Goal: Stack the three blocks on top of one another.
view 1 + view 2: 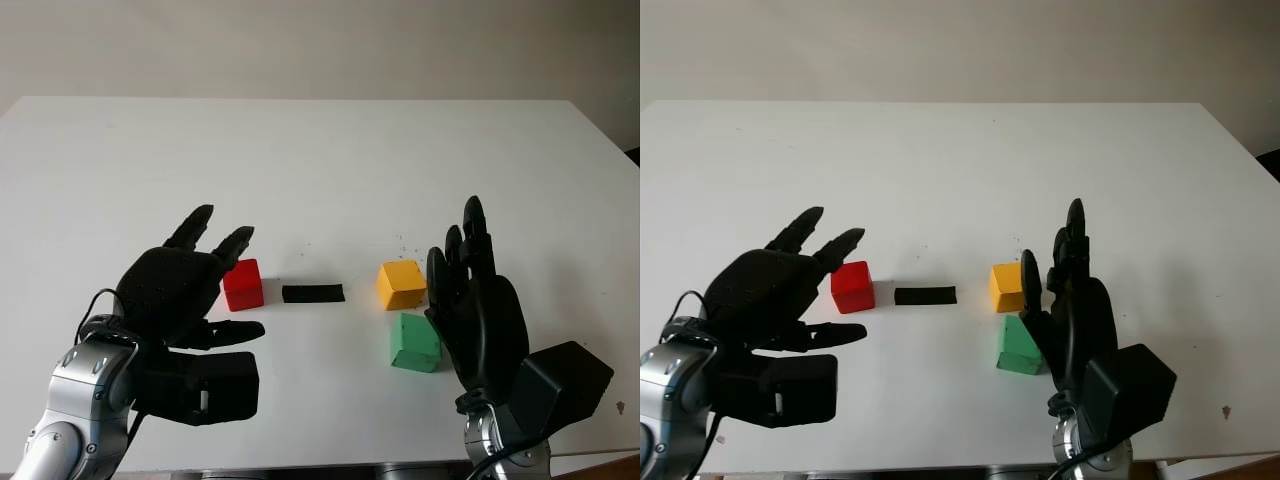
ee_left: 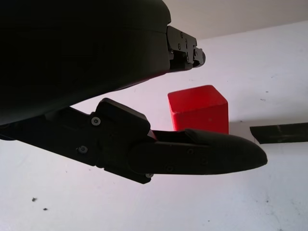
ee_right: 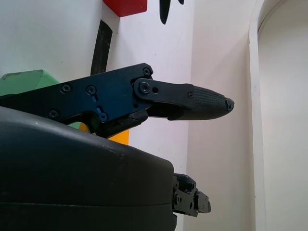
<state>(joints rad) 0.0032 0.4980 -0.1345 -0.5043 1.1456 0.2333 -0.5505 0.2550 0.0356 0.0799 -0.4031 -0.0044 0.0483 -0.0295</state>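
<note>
A red block (image 1: 243, 284) stands on the white table, left of a short black strip. My left hand (image 1: 215, 275) hovers open just left of and over it, fingers reaching past its far side; the block (image 2: 198, 108) appears between thumb and fingers in the left wrist view. A yellow block (image 1: 401, 284) sits right of the strip, with a green block (image 1: 414, 343) just in front of it. My right hand (image 1: 462, 262) is open, held upright beside the green and yellow blocks on their right. The green block (image 3: 21, 82) and a sliver of yellow (image 3: 120, 137) peek behind its thumb.
The black strip (image 1: 313, 293) lies flat between the red and yellow blocks. The white table (image 1: 320, 160) stretches far back to a pale wall. Its near edge runs just behind my wrists.
</note>
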